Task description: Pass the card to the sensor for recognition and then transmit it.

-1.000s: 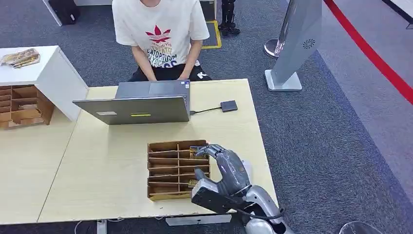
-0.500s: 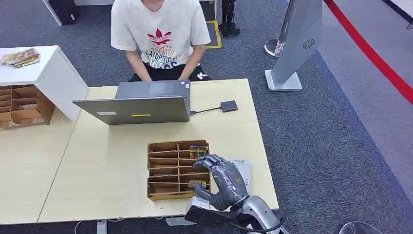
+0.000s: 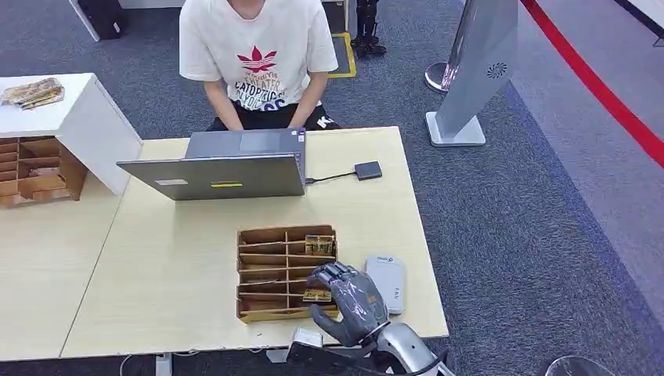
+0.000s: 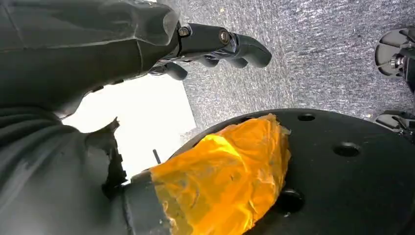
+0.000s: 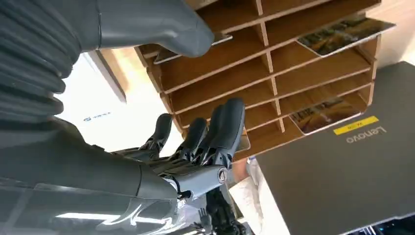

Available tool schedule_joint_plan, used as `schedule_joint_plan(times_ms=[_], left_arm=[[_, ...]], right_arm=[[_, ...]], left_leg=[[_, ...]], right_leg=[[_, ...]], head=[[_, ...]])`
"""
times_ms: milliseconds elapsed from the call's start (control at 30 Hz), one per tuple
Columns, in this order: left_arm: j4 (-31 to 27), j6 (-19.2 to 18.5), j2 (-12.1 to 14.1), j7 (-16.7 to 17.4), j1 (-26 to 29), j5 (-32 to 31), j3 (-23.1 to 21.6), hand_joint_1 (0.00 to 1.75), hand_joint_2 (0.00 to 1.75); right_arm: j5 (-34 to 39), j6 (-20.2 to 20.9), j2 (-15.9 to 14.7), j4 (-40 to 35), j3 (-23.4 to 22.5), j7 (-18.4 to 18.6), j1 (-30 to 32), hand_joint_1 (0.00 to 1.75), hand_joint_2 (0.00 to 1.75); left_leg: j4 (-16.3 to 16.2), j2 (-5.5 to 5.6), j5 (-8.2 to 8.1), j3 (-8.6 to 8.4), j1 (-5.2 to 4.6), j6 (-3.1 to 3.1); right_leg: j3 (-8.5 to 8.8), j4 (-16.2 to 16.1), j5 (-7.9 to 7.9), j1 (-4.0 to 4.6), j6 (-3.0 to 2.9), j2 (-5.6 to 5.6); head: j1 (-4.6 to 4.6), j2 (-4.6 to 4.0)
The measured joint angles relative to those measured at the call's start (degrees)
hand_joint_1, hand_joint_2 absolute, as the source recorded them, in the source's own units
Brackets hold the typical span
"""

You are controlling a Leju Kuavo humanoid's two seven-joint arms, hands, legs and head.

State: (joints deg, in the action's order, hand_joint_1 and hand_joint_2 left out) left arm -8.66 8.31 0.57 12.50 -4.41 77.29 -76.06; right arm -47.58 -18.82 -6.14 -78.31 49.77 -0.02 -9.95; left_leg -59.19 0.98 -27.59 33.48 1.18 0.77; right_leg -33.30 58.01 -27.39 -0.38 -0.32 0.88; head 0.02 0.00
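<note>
Right hand (image 3: 347,301) sits low in the centre of the head view, fingers spread and holding nothing, poised over the near right corner of the wooden card organizer (image 3: 270,274). A card (image 3: 317,295) lies in a near compartment just beside the fingertips; whether they touch it I cannot tell. Right of the hand, the white sensor (image 3: 387,283) lies flat on the table (image 3: 172,266). Another card (image 3: 319,244) rests in the organizer's far right slot. Further up, a grey laptop (image 3: 223,166) stands open before a seated person (image 3: 254,63). Left hand (image 4: 215,46) hangs over carpet, fingers open and holding nothing.
</note>
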Motion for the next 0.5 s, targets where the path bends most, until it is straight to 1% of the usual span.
schedule_joint_plan(times_ms=[33,100,200,367,500], left_arm=[[0.0,0.0,0.0,0.0,0.0,0.0,0.0,0.0,0.0],[0.0,0.0,0.0,0.0,0.0,0.0,0.0,0.0,0.0],[0.0,0.0,0.0,0.0,0.0,0.0,0.0,0.0,0.0],[0.0,0.0,0.0,0.0,0.0,0.1,0.0,0.0,0.0],[0.0,0.0,0.0,0.0,0.0,0.4,0.0,0.0,0.0]], right_arm=[[0.0,0.0,0.0,0.1,0.0,0.0,0.0,0.75,1.75],[0.0,0.0,0.0,0.5,0.0,0.0,-0.1,0.8,1.75],[-0.3,0.0,0.1,0.7,0.0,0.2,-0.1,0.82,1.75],[-0.8,-0.3,0.3,1.2,0.1,0.6,-0.4,0.79,1.75],[-1.0,-0.3,0.3,1.2,0.1,0.6,-0.5,0.8,1.75]], left_leg=[[0.0,0.0,0.0,0.0,0.0,0.0],[0.0,0.0,0.0,0.0,0.0,0.0],[0.0,0.0,0.0,0.0,0.0,0.0],[0.0,0.0,0.0,0.0,0.0,0.0],[0.0,0.0,0.0,0.0,0.0,0.0]], right_leg=[[0.0,0.0,0.0,0.0,0.0,0.0],[0.0,0.0,0.0,0.0,0.0,0.0],[0.0,0.0,0.0,0.0,0.0,0.0],[0.0,0.0,0.0,0.0,0.0,0.0],[0.0,0.0,0.0,0.0,0.0,0.0]], head=[[0.0,0.0],[0.0,0.0],[0.0,0.0],[0.0,0.0],[0.0,0.0]])
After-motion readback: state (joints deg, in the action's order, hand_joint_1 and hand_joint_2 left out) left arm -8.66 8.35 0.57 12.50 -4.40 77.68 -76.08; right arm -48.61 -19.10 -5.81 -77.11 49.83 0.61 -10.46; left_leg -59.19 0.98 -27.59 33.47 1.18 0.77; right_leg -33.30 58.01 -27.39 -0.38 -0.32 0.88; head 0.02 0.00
